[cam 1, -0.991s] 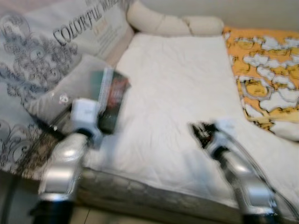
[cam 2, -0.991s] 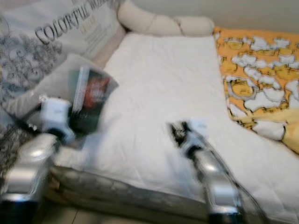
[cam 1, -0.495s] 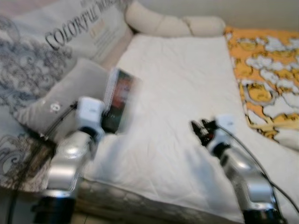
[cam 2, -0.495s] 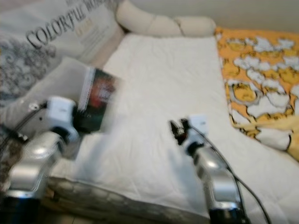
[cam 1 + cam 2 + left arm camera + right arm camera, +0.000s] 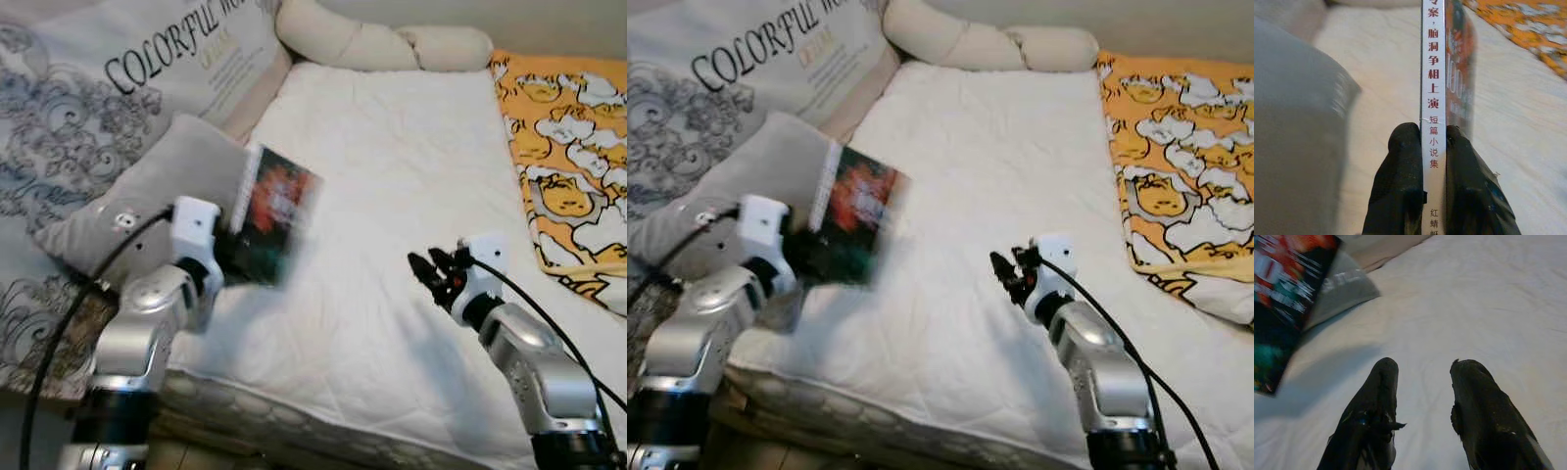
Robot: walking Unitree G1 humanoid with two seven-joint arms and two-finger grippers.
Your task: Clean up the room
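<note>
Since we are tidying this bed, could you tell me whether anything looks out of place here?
Only the book stands out, and the left gripper already has it pinched by the spine above the white mattress. The yellow patterned blanket lies rumpled along one side. The right gripper hovers open.

White-quilted bed (image 5: 392,196) with bedding on it.
Grey pillow (image 5: 147,191) at left, cream bolster (image 5: 382,44) along top, orange duck-print blanket (image 5: 563,166) at right.

I see a dark red-and-teal book (image 5: 272,217), white-spined, beside a grey cushion (image 5: 147,201); white sheet (image 5: 392,196), orange duck-print blanket (image 5: 563,166).
</note>
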